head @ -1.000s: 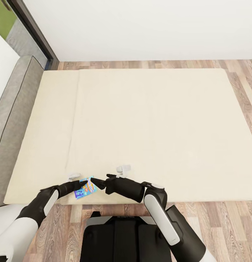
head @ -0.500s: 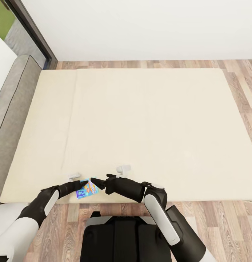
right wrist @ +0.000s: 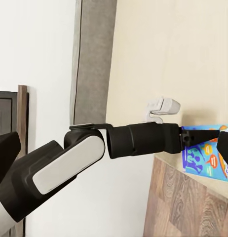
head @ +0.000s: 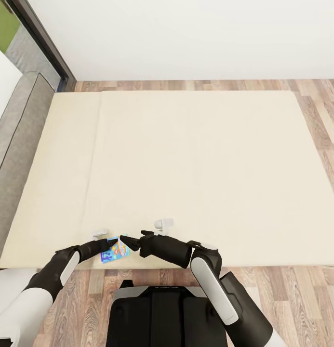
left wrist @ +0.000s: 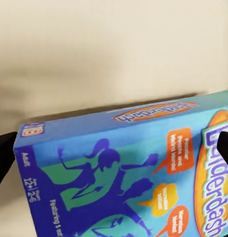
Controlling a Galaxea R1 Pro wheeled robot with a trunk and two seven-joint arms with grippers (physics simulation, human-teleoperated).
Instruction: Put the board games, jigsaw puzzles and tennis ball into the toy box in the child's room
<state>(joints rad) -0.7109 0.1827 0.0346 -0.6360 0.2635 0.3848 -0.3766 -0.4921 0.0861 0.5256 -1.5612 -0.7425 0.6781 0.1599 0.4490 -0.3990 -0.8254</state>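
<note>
A blue board game (head: 113, 249) with orange speech bubbles hangs tilted over the near edge of the bed (head: 195, 159). My left gripper (head: 107, 245) is shut on it. In the left wrist view the board game (left wrist: 124, 168) spans the picture, with a black fingertip (left wrist: 1, 155) at each end. My right gripper (head: 130, 242) stands open just right of the box, its tip close to the box's corner. The right wrist view shows my left arm (right wrist: 94, 148) reaching to the board game (right wrist: 205, 155) at the mattress edge.
The cream mattress lies wide and bare ahead. A grey padded edge (head: 15, 144) runs along its left side, with a dark door frame (head: 41, 38) behind. Wood-plank floor (head: 301, 299) lies around the bed, and a white wall stands at the back.
The whole picture has shifted a little, so the bed sits slightly further left. Both grippers and the board game keep their places relative to me.
</note>
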